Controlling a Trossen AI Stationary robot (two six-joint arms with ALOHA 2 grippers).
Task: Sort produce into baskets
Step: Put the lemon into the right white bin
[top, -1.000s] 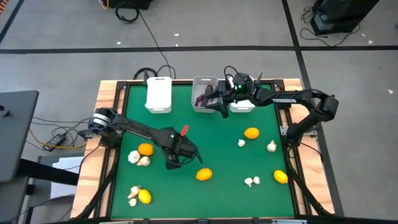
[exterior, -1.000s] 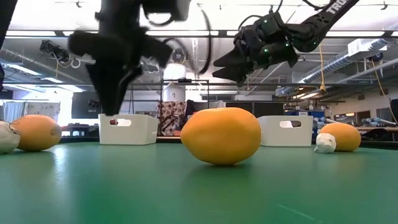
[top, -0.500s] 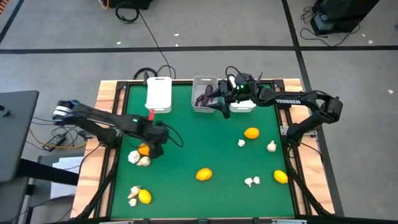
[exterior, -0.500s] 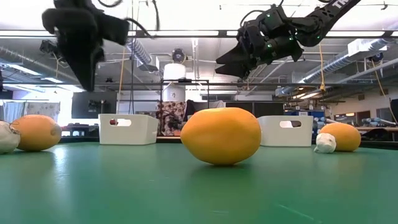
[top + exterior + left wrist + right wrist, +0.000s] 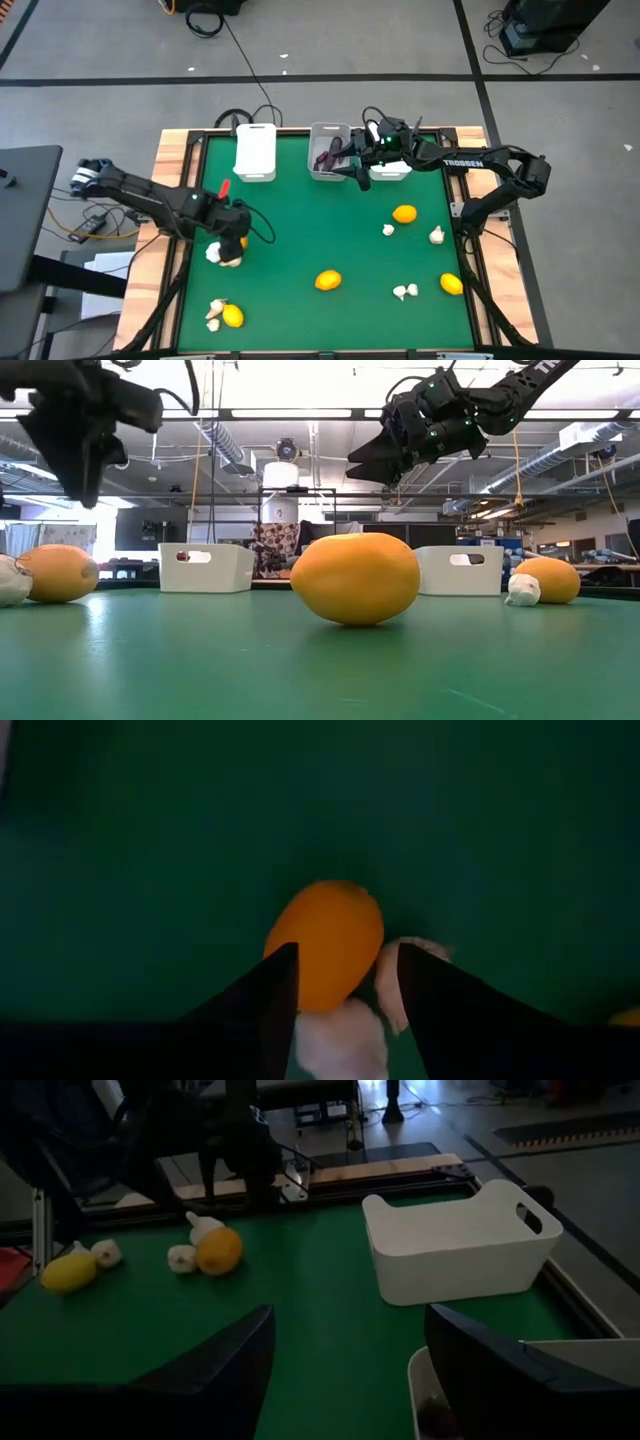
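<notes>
Fingers of the left gripper are spread above an orange citrus that touches two garlic bulbs at the table's left edge, likely lining up a grasp. Spread and empty, the right gripper hangs over the middle basket, where an eggplant lies.

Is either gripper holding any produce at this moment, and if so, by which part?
Nothing is held. The left gripper hovers open above an orange citrus; the right gripper is open and empty by the baskets.
</notes>
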